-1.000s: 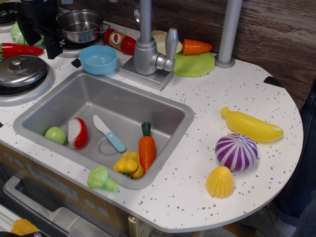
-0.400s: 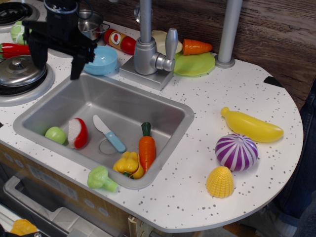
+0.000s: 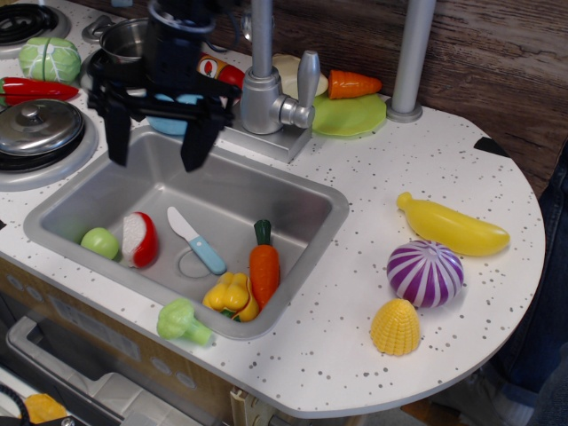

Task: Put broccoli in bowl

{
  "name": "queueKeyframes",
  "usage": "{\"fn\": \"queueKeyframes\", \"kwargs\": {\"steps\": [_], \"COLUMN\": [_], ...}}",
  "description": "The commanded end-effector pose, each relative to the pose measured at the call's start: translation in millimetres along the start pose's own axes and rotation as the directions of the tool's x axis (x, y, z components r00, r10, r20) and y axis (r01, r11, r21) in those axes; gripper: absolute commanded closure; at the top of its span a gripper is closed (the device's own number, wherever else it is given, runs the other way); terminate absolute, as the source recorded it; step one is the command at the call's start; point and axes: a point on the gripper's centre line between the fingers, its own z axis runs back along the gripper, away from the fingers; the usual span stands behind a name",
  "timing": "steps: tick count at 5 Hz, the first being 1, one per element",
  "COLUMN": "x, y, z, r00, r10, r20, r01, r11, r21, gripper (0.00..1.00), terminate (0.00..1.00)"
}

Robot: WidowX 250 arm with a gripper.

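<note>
Light-green and bumpy, the broccoli (image 3: 183, 322) lies on the speckled white counter (image 3: 373, 266) at the front lip of the steel sink (image 3: 191, 217), stalk pointing right, well apart from my gripper (image 3: 157, 146). My two black fingers (image 3: 117, 133) are spread wide with nothing between them, hanging over the back left part of the sink. The bowl (image 3: 169, 120) (light blue, mostly hidden behind my fingers) sits on the counter just behind the sink's back rim, beside the faucet base (image 3: 264, 106). Down in the basin I see a small green ball (image 3: 99, 242), a red-and-white halved piece (image 3: 139, 239), a blue-handled toy knife (image 3: 197, 240), a carrot (image 3: 264, 268) and a yellow pepper (image 3: 231, 295). To the right on the counter rest a banana (image 3: 453, 226), a purple striped onion (image 3: 425, 272) and a yellow corn piece (image 3: 395, 327). A cabbage (image 3: 49, 59) sits at the far left, near the steel pot (image 3: 124, 40)
</note>
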Motion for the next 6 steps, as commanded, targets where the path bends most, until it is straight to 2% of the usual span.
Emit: {"fn": "queueKeyframes", "kwargs": {"steps": [1,2,3,4,5,6], "x": [-30.1,-62.0,-73.0,-77.7,-78.8,-80.7], "y": [5.8,0.9,-1.8,0.7,-0.1,-2.9], "z": [0.8,-12.6,-22.8,-32.8,-45.3,-55.8], "r00": [0.977,0.953,0.946,0.946,0.953,0.956], "r10": [0.212,0.299,0.314,0.309,0.289,0.279], "r20": [0.003,-0.049,-0.078,-0.099,-0.094,-0.085], "r01": [-0.211,-0.303,-0.323,-0.324,-0.303,-0.291], "r11": [0.974,0.94,0.925,0.913,0.898,0.884], "r21": [-0.088,-0.154,-0.201,-0.247,-0.32,-0.366], "gripper": [0.0,0.0,0.0,0.0,0.0,0.0], "terminate": [0.0,0.0,0.0,0.0,0.0,0.0]}}
